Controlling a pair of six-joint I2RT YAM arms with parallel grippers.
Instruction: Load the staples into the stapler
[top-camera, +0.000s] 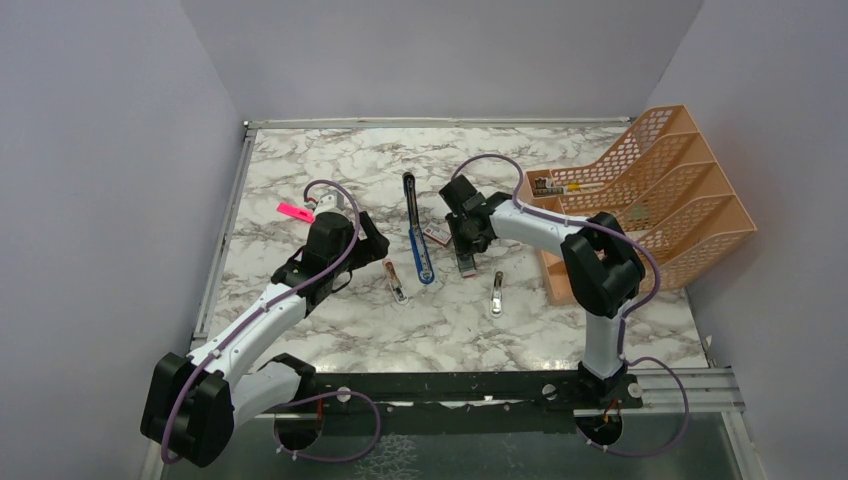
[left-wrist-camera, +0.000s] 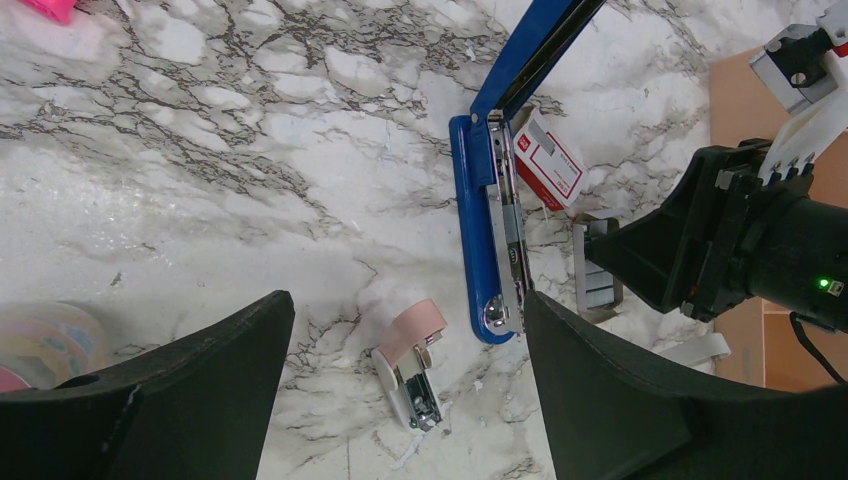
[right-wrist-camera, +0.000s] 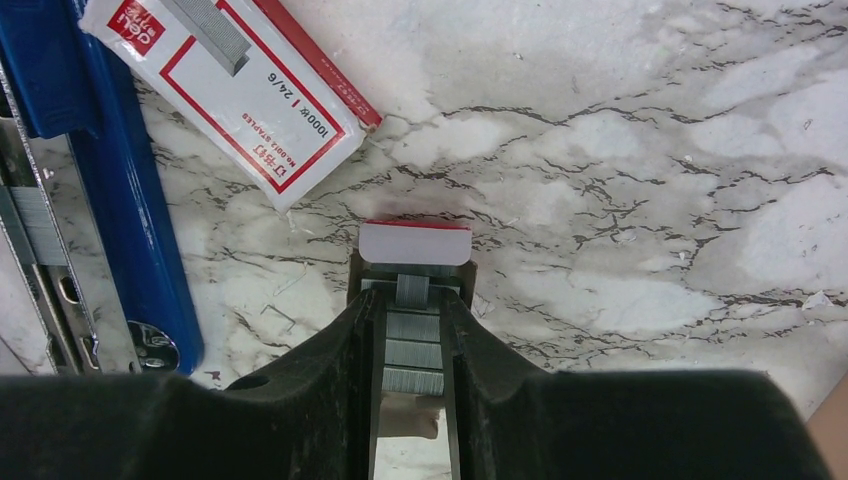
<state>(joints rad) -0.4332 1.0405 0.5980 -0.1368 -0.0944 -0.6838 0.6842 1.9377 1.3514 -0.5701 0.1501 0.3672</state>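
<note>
The right claw (right-wrist-camera: 410, 302) is closing around staples near the stapler (right-wrist-camera: 120, 200); left claw (left-wrist-camera: 407, 300) gapes open.

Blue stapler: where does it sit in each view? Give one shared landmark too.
Top external: the blue stapler lies opened out at mid-frame, between the arms.
Left wrist: right of centre, running from the top edge down.
Right wrist: along the left edge.
Landmark: red-and-white staple box beside it.
</note>
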